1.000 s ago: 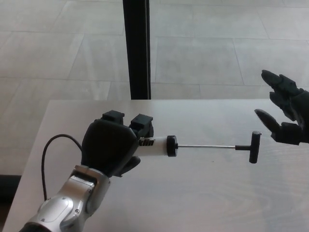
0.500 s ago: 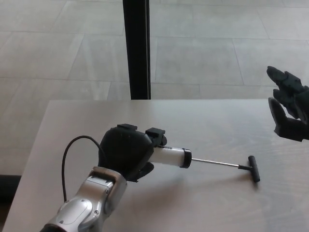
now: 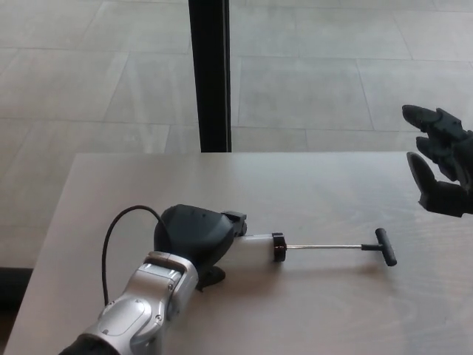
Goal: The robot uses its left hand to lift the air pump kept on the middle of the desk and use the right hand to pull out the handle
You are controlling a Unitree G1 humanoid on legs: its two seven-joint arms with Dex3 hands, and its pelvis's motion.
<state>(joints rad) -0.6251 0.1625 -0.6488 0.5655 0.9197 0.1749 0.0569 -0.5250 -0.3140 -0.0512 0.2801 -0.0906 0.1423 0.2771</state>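
The air pump (image 3: 257, 245) lies across the middle of the desk (image 3: 325, 185), a white barrel with a black end cap. Its thin metal rod (image 3: 321, 246) is drawn out to the right and ends in a black T-handle (image 3: 385, 247). My left hand (image 3: 194, 238) is opening around the barrel's left end and hides that part of the pump. My right hand (image 3: 440, 172) hovers open at the right edge of the view, above and right of the T-handle, touching nothing.
A black cable (image 3: 118, 229) loops up from my left forearm (image 3: 137, 310). A dark vertical post (image 3: 209, 74) stands behind the desk's far edge. Grey tiled floor (image 3: 332, 74) lies beyond.
My left hand has lowered the pump toward the desk and levelled it, the handle swinging slightly. My right hand has stayed off to the right, away from the handle.
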